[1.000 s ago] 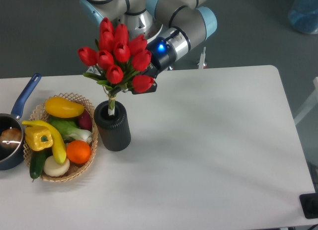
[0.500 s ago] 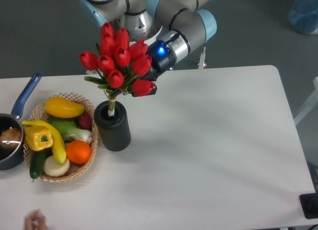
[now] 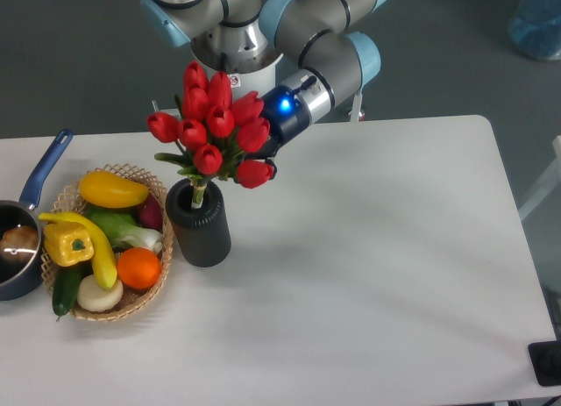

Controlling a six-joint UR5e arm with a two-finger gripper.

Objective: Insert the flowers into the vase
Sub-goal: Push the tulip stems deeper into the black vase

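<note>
Stems already in vase (image 3: 199, 224) mouth. Flowers (image 3: 215, 125) hide gripper (image 3: 261, 152), grip can't tell. Lower straight, keep bunch vertical, don't bump basket (image 3: 140, 294), release only once seated.

A wicker basket (image 3: 149, 302) of vegetables sits beside a blue-handled pot (image 3: 26, 239), perhaps touching.

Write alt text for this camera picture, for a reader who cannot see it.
A robot arm's gripper, hidden behind red tulips, lowers their stems into a dark ribbed vase on a white table. A basket of vegetables sits beside it.
</note>
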